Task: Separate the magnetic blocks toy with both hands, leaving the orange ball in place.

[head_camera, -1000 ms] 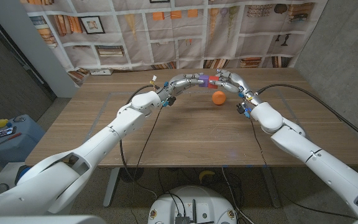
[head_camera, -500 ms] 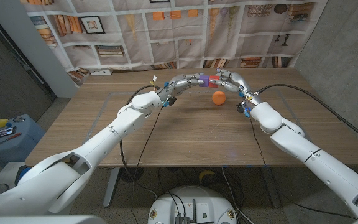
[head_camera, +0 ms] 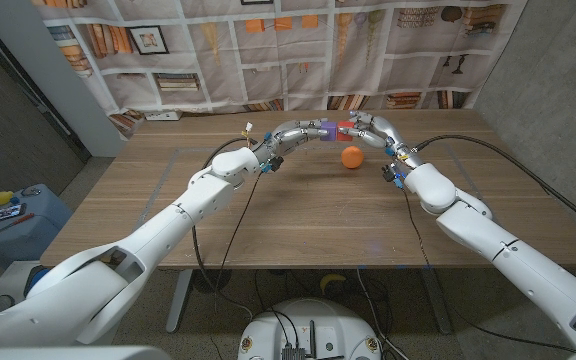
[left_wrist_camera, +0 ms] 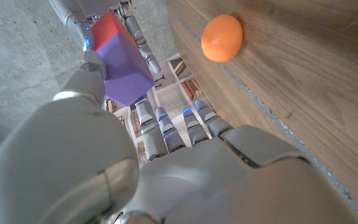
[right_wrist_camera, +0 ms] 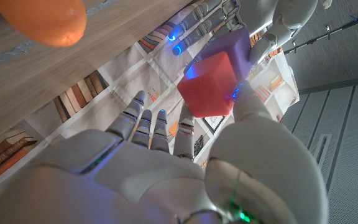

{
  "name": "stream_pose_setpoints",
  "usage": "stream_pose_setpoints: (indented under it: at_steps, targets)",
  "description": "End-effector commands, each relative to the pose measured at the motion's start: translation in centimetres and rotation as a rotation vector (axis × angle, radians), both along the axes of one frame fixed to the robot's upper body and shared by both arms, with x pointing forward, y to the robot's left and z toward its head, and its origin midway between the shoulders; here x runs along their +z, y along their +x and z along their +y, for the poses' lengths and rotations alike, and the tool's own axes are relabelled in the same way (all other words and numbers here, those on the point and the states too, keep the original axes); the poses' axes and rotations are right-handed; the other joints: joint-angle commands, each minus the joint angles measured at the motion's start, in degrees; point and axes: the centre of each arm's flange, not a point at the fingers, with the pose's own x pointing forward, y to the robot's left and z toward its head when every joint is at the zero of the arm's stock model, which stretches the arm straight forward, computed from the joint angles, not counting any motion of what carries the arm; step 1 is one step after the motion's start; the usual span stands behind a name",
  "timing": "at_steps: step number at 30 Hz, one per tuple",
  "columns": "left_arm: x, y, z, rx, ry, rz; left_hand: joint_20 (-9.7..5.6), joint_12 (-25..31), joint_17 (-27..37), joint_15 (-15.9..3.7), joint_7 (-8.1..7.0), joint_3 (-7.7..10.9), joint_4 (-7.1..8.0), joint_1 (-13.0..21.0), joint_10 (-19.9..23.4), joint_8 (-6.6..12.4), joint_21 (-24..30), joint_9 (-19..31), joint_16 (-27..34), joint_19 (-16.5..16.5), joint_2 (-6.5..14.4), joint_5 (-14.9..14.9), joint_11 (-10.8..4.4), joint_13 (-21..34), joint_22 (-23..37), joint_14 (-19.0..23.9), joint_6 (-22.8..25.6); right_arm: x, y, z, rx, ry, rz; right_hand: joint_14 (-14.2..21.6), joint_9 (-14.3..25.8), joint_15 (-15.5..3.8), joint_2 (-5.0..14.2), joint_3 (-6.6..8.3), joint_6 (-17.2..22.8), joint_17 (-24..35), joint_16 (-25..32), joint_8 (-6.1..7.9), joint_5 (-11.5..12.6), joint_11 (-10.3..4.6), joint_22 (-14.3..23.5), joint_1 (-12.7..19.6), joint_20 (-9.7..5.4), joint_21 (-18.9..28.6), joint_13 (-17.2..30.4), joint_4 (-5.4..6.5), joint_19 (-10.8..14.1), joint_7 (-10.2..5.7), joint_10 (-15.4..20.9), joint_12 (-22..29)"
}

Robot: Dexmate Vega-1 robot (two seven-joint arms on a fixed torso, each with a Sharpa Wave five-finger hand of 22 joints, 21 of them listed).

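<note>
Above the desk's (head_camera: 268, 200) far middle, the left hand (head_camera: 293, 132) holds the purple block (head_camera: 325, 129) and the right hand (head_camera: 370, 128) holds the red block (head_camera: 343, 128), the two apparently still joined. Pulling apart remains. Just nearer, the orange ball (head_camera: 351, 157) sits untouched.

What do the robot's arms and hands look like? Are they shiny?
Both arms are smooth, glossy white shells with rounded joints, and black cables run along them. The left hand and right hand are silvery grey, with jointed metal fingers. Small blue lights glow on the fingers, and a green light shows near the right wrist. Little coloured tags sit by each wrist.
</note>
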Motion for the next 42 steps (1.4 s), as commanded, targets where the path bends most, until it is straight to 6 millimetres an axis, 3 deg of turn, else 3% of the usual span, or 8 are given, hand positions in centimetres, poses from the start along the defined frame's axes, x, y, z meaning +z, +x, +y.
stream_pose_setpoints:
  at_steps: [1, 22, 42]
  targets:
    - [0.1, -0.1, 0.4, 0.008, -0.001, 0.004, 0.20, 0.17, 0.11, -2.75, -0.65, -0.25, 0.00, 3.62, 0.14, 0.98, 0.42, 2.31, 0.24, 0.29, 3.63, 0.41, -0.08, 0.19, 0.09, 0.06, 16.17, 0.0, 0.0, -0.2, 0.004, 0.001, 0.011, 0.11, 0.06, -0.02, 0.98, -0.10, 4.98, 0.16, 0.16, 0.24, 0.01, 0.09, 0.10, 1.36, -0.14, -0.22, -0.04, 0.27, 0.34, -4.33, 0.47, 0.06]
    - [1.1, -0.6, 2.5, 0.066, 0.050, -0.023, 0.26, 0.11, 0.12, -2.67, -0.69, -0.58, 0.07, 3.71, 0.07, 1.00, 0.42, 2.33, 0.23, 0.32, 3.63, 0.41, -0.05, 0.20, 0.09, 0.07, 16.06, 0.5, -0.6, -0.9, -0.005, -0.027, 0.022, -0.11, -0.10, -0.03, 1.31, -0.40, 4.98, 0.31, 0.04, 0.20, -0.11, 0.08, 0.11, 1.50, -0.23, -0.48, -0.13, 0.39, 0.37, -4.38, 0.79, -0.37]
    - [3.6, -2.3, 5.3, 0.284, 0.335, -0.155, 0.50, 0.02, 0.12, -2.41, -0.74, -0.86, 0.12, 3.78, -0.50, 0.87, 0.35, 2.39, 0.15, 0.05, 3.89, 0.46, 0.57, 0.20, 0.10, -0.37, 15.46, 1.3, -1.7, -1.9, -0.158, -0.219, 0.038, -0.46, -0.11, 0.16, 1.53, -0.84, 5.24, 0.50, -0.17, 0.36, -0.20, 0.09, 0.12, 1.59, -0.08, -0.73, -0.20, 0.43, 0.22, -4.47, 0.67, -1.07]
